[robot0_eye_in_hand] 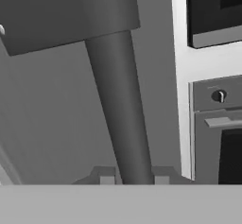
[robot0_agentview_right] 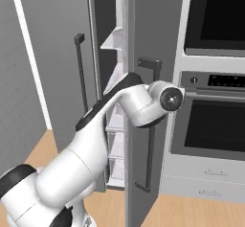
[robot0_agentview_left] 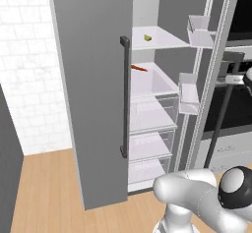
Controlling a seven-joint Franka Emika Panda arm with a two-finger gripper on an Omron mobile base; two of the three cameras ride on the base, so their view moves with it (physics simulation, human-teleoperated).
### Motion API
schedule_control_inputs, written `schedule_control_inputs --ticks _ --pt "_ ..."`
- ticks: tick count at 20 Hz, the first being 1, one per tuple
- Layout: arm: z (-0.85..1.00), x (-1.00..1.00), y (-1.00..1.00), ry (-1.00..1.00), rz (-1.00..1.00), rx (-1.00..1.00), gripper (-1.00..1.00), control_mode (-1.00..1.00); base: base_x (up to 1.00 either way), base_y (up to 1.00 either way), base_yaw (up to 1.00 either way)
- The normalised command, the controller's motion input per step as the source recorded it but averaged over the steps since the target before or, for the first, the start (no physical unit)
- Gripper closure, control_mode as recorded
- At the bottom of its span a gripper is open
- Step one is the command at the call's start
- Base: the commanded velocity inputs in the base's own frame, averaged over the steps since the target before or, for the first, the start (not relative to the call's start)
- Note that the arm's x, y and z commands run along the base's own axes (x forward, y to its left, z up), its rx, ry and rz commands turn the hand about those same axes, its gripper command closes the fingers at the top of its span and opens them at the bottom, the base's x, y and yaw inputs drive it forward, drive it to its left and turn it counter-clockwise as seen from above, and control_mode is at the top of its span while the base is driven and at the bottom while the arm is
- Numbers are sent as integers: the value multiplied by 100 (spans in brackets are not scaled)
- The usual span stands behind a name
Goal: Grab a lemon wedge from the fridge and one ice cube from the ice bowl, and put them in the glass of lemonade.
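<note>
Fridge first: the tall grey fridge with brushed double doors (robot0_agentview_left: pixel 93 104) stands between a white tiled wall (robot0_agentview_left: pixel 24 70) on its left and a black-fronted wall oven (robot0_agentview_right: pixel 215 125) on its right, on a light wooden floor (robot0_agentview_left: pixel 44 188).

Going from the left in the left base view, we see the broad left door with its long dark vertical bar handle (robot0_agentview_left: pixel 125 97). Beside it the inside is open to view, with white shelves and clear drawers. On the upper white shelf (robot0_agentview_left: pixel 167 43) lies a small yellow-green lemon wedge (robot0_agentview_left: pixel 147 38), alone, near the middle of the shelf. One level lower, a thin orange stick-shaped item (robot0_agentview_left: pixel 139 68) lies at the left side; what it is we cannot tell.

Further right, the right door stands swung out, and we see its inner side with two clear door bins (robot0_agentview_left: pixel 188 94), one above the other. The right door's dark bar handle (robot0_agentview_left: pixel 222 119) runs down its outer side.

The white robot arm (robot0_agentview_right: pixel 95 140) reaches up from the base to this handle. In the hand view the two-finger gripper (robot0_eye_in_hand: pixel 134 180) is closed around the bar: the dark round bar (robot0_eye_in_hand: pixel 118 100) passes between the two fingertips (robot0_eye_in_hand: pixel 161 179), which stand on both sides of it. To the right of the bar we see the oven front with a small knob (robot0_eye_in_hand: pixel 220 95).
</note>
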Motion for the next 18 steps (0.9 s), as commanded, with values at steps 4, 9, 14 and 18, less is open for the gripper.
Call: schedule_control_inputs --ticks 4,9,14,18 --pt "22 -41 -4 -1 1 0 -100 -100 0 0 0" --pt "22 -92 35 -14 1 -11 -100 -100 0 0 0" --pt "0 -48 100 -13 0 -39 -100 -100 0 0 0" --pt "0 -3 100 0 0 -47 -100 -100 0 0 0"
